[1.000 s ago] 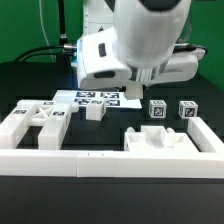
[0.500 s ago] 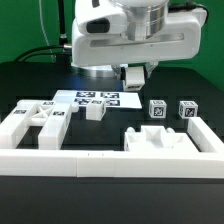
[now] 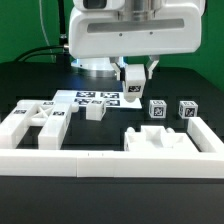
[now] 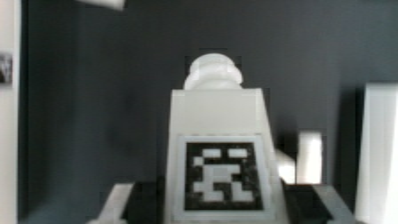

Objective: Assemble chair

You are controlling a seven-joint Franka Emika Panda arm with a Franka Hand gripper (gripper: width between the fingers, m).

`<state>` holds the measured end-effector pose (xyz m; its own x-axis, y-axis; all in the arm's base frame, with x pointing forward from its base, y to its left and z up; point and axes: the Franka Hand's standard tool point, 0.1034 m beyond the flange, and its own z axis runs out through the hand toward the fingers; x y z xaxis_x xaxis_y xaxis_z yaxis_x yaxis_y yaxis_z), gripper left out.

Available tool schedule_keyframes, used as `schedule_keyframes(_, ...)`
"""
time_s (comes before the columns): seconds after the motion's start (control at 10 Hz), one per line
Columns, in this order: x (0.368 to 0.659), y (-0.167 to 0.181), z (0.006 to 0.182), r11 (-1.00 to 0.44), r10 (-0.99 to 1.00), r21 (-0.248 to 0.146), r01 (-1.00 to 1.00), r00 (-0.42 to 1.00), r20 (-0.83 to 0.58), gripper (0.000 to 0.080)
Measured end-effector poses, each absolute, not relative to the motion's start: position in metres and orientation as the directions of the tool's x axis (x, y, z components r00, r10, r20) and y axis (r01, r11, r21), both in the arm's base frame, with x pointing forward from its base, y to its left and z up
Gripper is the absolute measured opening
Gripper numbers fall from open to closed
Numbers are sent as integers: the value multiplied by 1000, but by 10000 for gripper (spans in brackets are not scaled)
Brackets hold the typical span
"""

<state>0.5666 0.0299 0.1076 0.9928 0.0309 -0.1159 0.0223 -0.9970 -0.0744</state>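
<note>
Black table [image 3: 110, 203], claw [image 3: 137, 76] hanging over the marker board's [image 3: 92, 98] end on the exterior view's right, pinched narrow on a chair leg [image 3: 132, 91], long axis upright. Other chair pieces [image 3: 160, 140] sit camera-side of that board.

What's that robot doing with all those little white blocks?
It's building a toy chair. The claw grips one white tagged piece, held up in the air above the black table. The other chair parts lie loose down below, including two small cubes, so the chair isn't together yet.
</note>
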Motion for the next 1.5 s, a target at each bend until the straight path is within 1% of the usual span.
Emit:
schedule_keyframes(0.2, 591, 42, 111, -998, 1, -67, 3, 999, 33, 284)
schedule_keyframes(0.3, 598, 48, 111, -998, -3, -67, 2, 997, 77, 284)
schedule_keyframes(0.4, 604, 46, 112, -998, -2, -61, 9, 984, 177, 284)
schedule_keyframes(0.6, 603, 44, 108, -999, -5, -53, 9, 963, 270, 284)
schedule_keyframes(0.7, 608, 44, 111, -999, -7, -48, 10, 936, 352, 284)
schedule_keyframes(0.8, 605, 53, 108, -998, -10, -55, 8, 945, 326, 284)
schedule_keyframes(0.9, 615, 65, 110, -998, 6, -56, 25, 946, 325, 284)
schedule_keyframes(1.1, 633, 75, 100, -997, 34, -52, 55, 942, 334, 284)
schedule_keyframes(1.2, 640, 76, 97, -995, 69, -42, 88, 937, 341, 284)
schedule_keyframes(1.5, 639, 76, 96, -995, 69, -42, 88, 939, 338, 284)
